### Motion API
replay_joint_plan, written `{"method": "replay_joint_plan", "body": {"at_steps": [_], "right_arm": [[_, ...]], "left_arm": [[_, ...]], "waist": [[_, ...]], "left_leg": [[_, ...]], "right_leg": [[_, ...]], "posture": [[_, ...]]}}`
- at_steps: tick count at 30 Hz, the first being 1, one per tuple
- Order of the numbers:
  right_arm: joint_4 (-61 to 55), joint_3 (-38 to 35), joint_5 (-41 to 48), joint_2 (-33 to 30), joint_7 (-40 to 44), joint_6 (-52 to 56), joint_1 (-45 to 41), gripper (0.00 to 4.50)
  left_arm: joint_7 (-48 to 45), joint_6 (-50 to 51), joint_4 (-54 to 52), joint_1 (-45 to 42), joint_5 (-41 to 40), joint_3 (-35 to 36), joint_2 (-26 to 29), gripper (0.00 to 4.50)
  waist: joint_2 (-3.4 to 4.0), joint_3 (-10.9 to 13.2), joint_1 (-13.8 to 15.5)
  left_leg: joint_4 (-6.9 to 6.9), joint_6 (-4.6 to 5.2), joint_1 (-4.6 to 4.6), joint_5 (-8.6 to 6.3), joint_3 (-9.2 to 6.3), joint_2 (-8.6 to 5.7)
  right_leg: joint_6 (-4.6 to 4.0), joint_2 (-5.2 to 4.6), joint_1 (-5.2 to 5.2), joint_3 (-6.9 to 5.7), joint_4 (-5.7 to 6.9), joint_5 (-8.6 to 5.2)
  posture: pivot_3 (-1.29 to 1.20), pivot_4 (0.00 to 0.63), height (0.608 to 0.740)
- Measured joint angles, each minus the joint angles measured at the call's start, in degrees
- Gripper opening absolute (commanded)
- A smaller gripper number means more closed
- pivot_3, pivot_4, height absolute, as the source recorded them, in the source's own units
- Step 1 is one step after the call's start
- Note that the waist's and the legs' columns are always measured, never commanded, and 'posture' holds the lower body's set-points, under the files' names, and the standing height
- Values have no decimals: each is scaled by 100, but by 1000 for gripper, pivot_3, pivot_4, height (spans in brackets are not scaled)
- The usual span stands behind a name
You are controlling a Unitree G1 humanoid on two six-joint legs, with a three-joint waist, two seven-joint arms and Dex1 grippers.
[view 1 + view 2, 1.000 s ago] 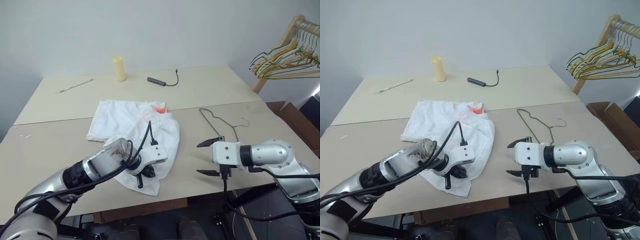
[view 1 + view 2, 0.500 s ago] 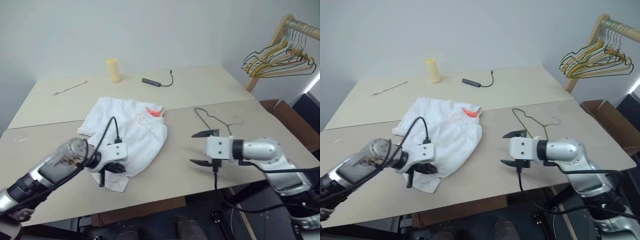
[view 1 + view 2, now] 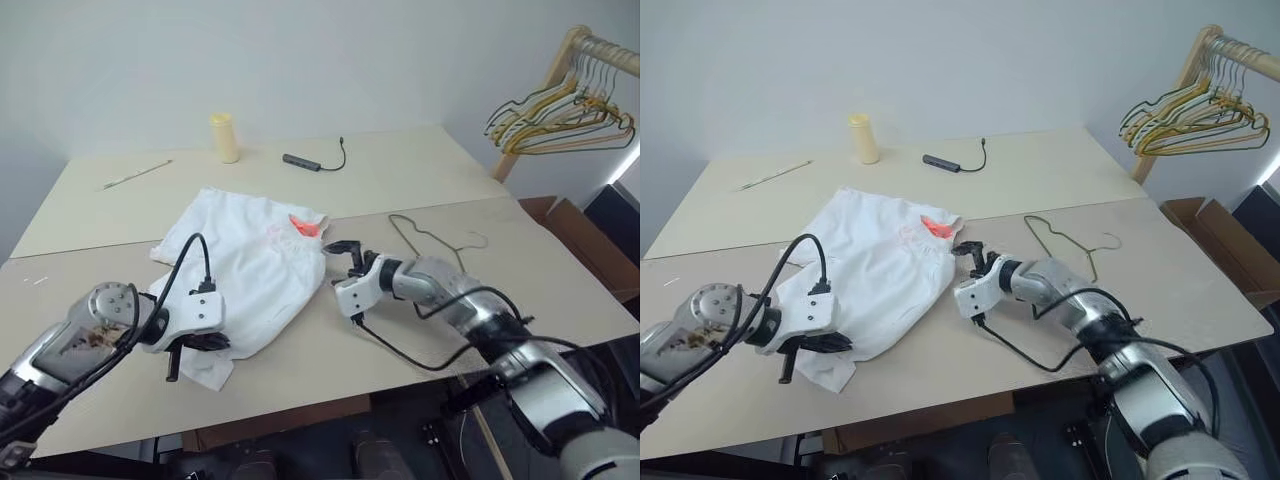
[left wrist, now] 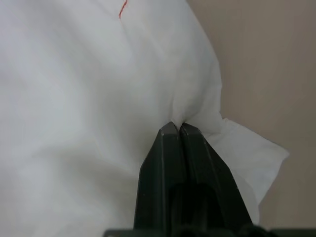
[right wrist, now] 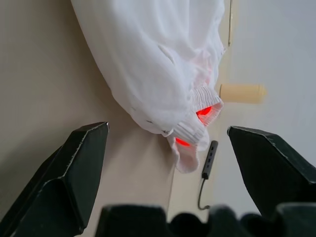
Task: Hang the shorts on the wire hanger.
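The white shorts (image 3: 245,265) lie spread on the table, their elastic waistband with the pink-red mark (image 3: 308,226) at the far right. My left gripper (image 3: 215,344) is shut on the near hem; in the left wrist view its fingers (image 4: 170,148) pinch a fold of the white fabric (image 4: 74,89). My right gripper (image 3: 336,280) stands open just right of the waistband, and the right wrist view has the waistband (image 5: 195,131) ahead between its wide-spread fingers (image 5: 79,163). The wire hanger (image 3: 432,243) lies flat to the right of that gripper.
At the back of the table (image 3: 420,170) stand a yellow cylinder (image 3: 225,137), a black dongle with a cable (image 3: 312,161) and a thin stick (image 3: 135,173). A wooden rack with several coloured hangers (image 3: 560,112) stands at the far right, and a cardboard box (image 3: 565,215) sits below it.
My left gripper has pulled the near hem to the left, stretching the shorts out. The right gripper has rolled and moved left, away from the hanger and up to the waistband. The camera has shifted.
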Motion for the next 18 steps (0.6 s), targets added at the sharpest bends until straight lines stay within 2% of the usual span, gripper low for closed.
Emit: {"method": "replay_joint_plan", "body": {"at_steps": [7,14,17,18], "right_arm": [[2008,812,-1156,642,-1861,-466,-1063,4500],[3147,1304,-1628,1134,-2778,-648,-1698,4500],[3291,1440,-1667,1263,-2841,-821,-1830,3921],[3322,1485,-1687,1276,-2841,-883,-1835,3590]], "left_arm": [[-122,79,-244,696,-175,798,232,23],[-143,103,-393,1095,-241,1153,312,23],[-77,118,-471,1106,-234,1153,301,0],[-59,127,-493,1107,-233,1153,296,0]], "waist": [[0,0,-49],[1,0,-53],[1,0,-23],[1,0,-12]], "left_leg": [[-25,0,19,0,4,3],[-28,-1,25,0,1,2],[-28,-1,28,0,0,3],[-28,-1,28,0,0,2]], "right_leg": [[-3,7,-3,16,4,1],[-3,8,-2,16,10,1],[-3,9,-3,15,18,1],[-3,9,-3,16,19,1]], "posture": [[-16,35,740],[13,31,740],[16,30,740],[16,29,740]]}}
